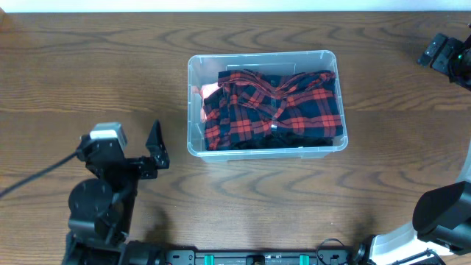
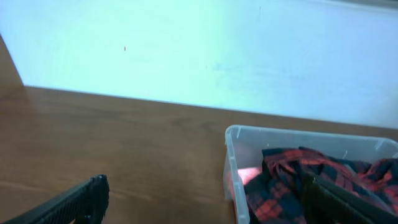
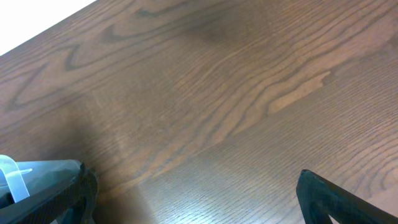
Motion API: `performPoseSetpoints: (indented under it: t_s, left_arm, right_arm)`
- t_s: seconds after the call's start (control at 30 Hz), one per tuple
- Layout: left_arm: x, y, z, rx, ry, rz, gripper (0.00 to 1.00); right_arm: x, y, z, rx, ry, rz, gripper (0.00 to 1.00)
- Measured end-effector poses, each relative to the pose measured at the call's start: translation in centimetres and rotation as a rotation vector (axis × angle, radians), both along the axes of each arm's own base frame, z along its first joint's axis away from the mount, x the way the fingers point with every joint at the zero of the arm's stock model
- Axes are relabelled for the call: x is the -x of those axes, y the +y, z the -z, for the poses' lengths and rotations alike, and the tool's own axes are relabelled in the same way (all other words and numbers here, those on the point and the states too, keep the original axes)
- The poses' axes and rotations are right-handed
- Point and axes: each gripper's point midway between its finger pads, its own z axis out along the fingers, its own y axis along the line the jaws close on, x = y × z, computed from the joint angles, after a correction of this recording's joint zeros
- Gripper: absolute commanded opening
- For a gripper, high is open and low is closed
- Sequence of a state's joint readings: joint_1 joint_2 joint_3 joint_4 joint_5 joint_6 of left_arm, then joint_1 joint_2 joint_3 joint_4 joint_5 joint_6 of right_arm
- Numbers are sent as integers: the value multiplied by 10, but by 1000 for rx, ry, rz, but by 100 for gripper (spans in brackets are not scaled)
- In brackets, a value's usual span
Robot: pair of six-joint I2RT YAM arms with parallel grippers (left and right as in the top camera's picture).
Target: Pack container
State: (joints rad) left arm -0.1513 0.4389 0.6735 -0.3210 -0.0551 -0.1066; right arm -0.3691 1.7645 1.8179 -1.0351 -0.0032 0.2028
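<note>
Left gripper (image 1: 157, 146) and right gripper (image 3: 196, 205) gape wide, empty. Right of the left one, the container (image 1: 193, 103) holds a plaid shirt (image 1: 272, 107) (seemingly all inside); tamp bulges gently.

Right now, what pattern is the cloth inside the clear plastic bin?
Red-and-dark-blue plaid cloth, clearest overhead.

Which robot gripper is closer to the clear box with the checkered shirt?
Left. The left gripper sits just beside the container, near its left front corner. The right gripper is much farther off, past the far right corner.
</note>
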Motion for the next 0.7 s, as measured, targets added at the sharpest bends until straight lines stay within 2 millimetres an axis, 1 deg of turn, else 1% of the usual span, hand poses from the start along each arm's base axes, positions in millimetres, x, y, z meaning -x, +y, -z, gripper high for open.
performPoseSetpoints:
  t_s: [0.23, 0.5, 0.7]
  left_arm:
    - [8, 6, 38, 7, -52, 3, 98]
    - [4, 13, 68, 13, -172, -16, 98]
    - [1, 12, 105, 15, -187, -12, 98]
  right_arm:
    - [0, 0, 0, 0, 0, 0, 99]
    - [0, 0, 0, 0, 0, 0, 99]
    - [0, 0, 0, 0, 0, 0, 99]
